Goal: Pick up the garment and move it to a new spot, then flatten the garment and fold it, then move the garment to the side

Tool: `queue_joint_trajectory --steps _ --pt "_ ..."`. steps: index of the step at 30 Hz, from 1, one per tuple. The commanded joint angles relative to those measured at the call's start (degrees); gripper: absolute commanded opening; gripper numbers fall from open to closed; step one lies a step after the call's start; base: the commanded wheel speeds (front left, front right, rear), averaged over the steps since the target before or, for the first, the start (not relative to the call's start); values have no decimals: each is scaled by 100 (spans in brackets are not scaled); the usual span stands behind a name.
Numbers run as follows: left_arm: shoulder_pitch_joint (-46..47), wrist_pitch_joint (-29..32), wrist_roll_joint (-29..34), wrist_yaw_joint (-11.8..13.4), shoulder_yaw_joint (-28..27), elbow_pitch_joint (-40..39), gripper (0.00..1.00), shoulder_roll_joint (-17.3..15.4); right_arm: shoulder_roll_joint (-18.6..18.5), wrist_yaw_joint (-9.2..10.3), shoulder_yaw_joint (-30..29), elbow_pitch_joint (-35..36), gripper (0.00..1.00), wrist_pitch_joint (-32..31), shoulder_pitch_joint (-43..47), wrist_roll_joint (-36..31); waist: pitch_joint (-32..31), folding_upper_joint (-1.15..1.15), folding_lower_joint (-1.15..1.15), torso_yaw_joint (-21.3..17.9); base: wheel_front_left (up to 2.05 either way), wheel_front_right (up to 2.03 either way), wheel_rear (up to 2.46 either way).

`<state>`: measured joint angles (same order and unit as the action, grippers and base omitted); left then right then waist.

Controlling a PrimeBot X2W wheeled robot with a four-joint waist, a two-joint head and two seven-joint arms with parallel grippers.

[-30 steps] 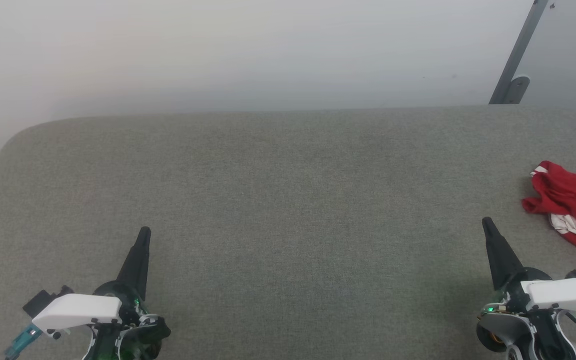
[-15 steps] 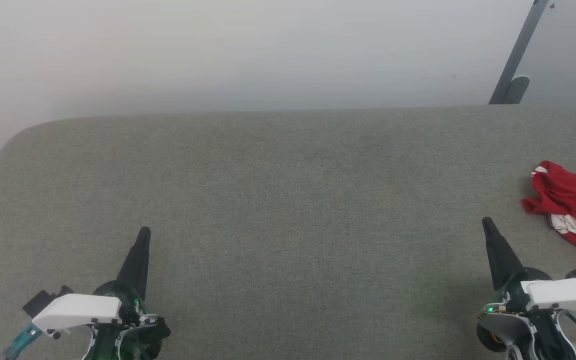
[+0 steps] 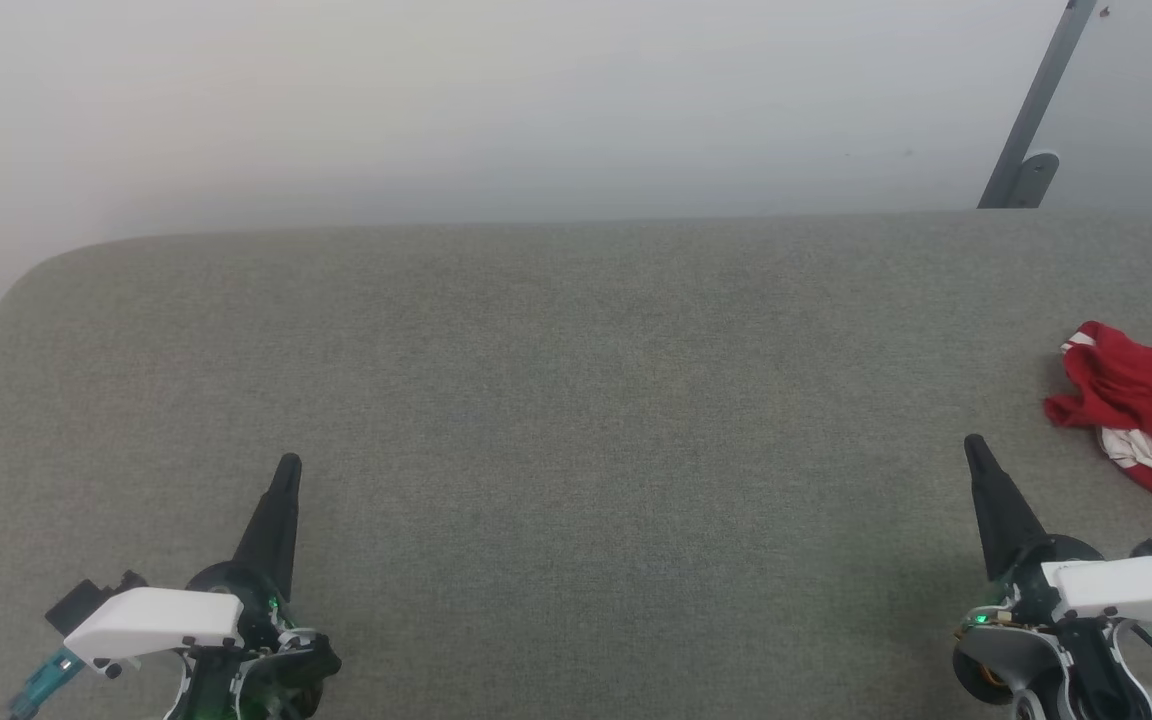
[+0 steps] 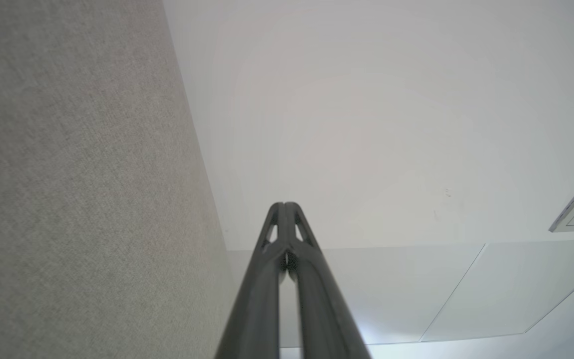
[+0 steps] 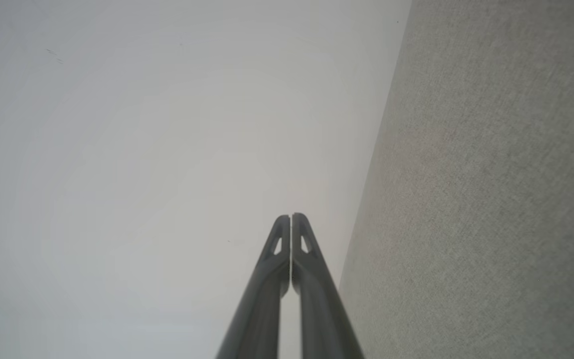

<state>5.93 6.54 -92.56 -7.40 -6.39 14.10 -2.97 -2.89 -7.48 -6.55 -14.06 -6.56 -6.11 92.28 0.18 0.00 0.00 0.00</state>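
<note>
Red garment (image 3: 1141, 410) lies crumpled right of the clenched, empty right tool (image 3: 975, 446); left tool (image 3: 288, 466) likewise clenched.

The head camera looks down across the grey counter (image 3: 576, 400); both wrist cameras skim it sideways, close, facing the white wall (image 4: 366, 124).

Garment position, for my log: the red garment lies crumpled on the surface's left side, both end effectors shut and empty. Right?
No: the head view shows the red garment crumpled on the grey surface's right side. Left end effector and right end effector are shut, empty.
</note>
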Motion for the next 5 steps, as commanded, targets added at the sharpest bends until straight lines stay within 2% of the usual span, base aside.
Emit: queue_joint_trajectory --steps 1,5 --pt "71 12 21 -16 -22 0 0 10 16 -2 2 -6 0 -11 -34 24 0 0 0 0 0 0 0" --pt "71 12 22 -16 -22 0 0 10 16 -2 2 -6 0 -10 -34 24 0 0 0 0 0 0 0"
